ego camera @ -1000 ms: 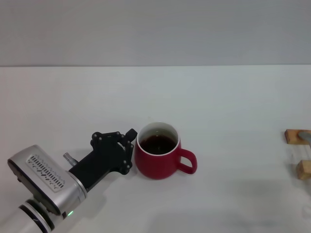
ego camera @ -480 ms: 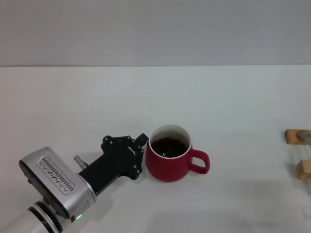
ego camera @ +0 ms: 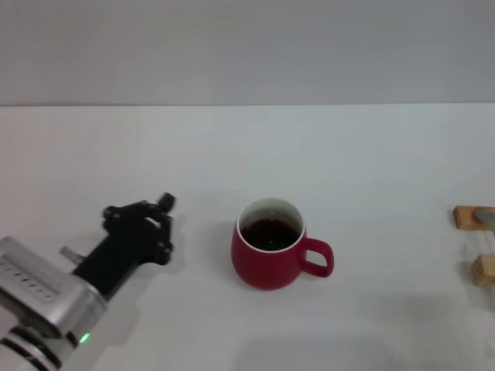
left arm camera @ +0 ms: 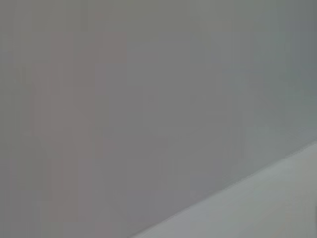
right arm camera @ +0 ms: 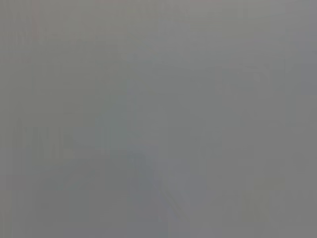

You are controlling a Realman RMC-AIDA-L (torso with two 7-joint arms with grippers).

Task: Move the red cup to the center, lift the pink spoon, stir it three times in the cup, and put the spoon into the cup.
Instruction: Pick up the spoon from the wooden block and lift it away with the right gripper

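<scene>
Since the last look my left gripper (ego camera: 164, 212) has backed off leftward; it's shut. Red cup (ego camera: 270, 253) sits mid-table, handle rightward. Spoon partly seen, right gripper unseen; wooden blocks (ego camera: 484, 270) far right.

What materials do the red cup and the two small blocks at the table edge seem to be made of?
The red cup looks like glazed ceramic: glossy red outside, white inside. The two blocks look like unfinished wood, being matte tan, though they are partly cut off.
</scene>
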